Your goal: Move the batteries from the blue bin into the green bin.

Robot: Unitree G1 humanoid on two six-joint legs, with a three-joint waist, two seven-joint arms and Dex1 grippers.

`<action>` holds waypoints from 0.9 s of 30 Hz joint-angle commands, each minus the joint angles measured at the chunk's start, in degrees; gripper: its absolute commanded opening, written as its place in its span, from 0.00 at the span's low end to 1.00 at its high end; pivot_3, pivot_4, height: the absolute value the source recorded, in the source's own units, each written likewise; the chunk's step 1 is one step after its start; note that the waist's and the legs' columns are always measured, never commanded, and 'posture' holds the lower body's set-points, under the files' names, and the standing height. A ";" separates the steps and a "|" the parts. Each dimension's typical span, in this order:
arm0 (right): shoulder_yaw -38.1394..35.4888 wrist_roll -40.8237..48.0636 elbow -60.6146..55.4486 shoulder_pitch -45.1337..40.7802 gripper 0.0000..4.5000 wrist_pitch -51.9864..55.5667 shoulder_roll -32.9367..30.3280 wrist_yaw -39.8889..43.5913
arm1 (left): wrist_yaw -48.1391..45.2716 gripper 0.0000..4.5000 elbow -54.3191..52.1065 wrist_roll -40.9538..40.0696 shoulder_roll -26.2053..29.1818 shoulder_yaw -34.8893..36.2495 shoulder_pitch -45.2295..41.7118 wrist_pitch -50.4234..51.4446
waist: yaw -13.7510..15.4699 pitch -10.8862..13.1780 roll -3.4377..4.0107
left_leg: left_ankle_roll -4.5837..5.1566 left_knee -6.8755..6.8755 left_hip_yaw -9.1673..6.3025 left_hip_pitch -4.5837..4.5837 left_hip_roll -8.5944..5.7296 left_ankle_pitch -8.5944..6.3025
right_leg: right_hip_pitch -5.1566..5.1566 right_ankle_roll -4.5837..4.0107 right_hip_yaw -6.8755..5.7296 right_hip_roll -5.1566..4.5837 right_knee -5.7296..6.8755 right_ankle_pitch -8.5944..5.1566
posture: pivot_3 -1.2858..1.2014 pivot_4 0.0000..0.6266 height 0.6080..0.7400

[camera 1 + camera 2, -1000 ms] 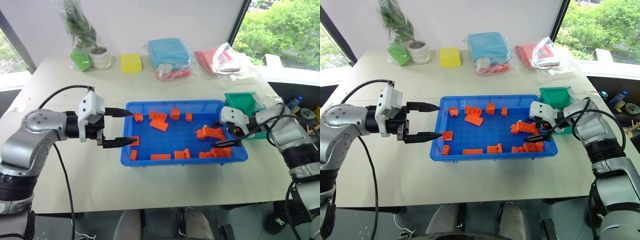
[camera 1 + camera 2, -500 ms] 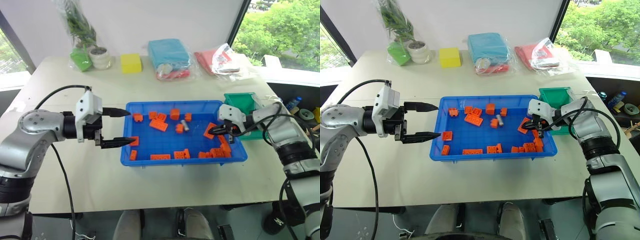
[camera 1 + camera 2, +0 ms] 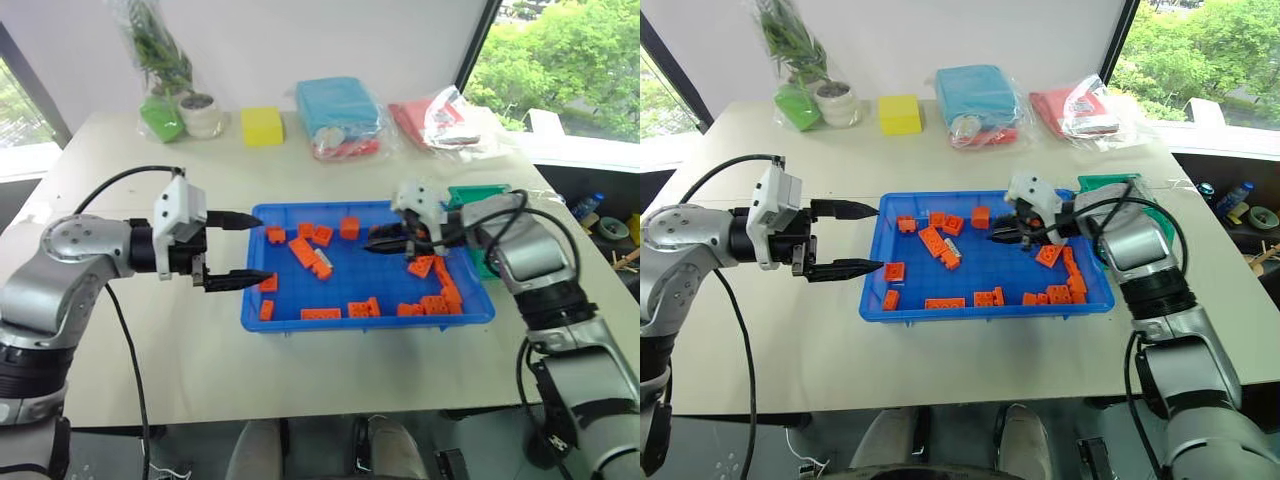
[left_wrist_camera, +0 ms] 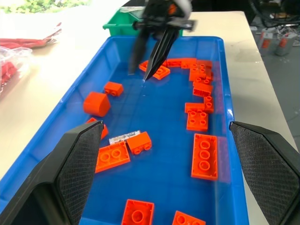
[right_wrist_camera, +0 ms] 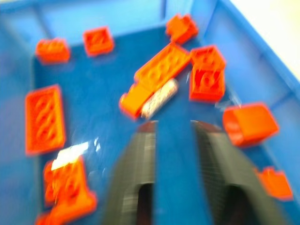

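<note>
Silver battery (image 5: 160, 98) wedged against orange bricks (image 5: 161, 68) mid-tray.
Right gripper (image 5: 173, 126), jaws parted and empty, hovers near it in the blue bin (image 3: 470, 312); closing could pinch a brick instead. Left gripper (image 3: 245, 247) waits open; green bin (image 3: 1110, 183) beyond the right edge.

A silver-grey battery (image 4: 124, 137) lies flat among orange bricks (image 4: 205, 156) in the blue bin (image 3: 300, 321). The dark-green bin (image 3: 492, 196) sits just beyond the blue bin's far right corner.
</note>
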 commanded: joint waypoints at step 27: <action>6.18 -7.11 10.26 3.91 0.51 -11.32 13.09 -12.92 | 0.29 1.00 -0.56 -0.61 1.69 1.82 -2.45 -0.24 | -0.26 0.00 0.00 | 0.01 -0.01 -0.01 0.01 0.01 0.01 | 0.02 0.00 0.00 0.03 0.05 0.00 | 0.52 0.24 0.72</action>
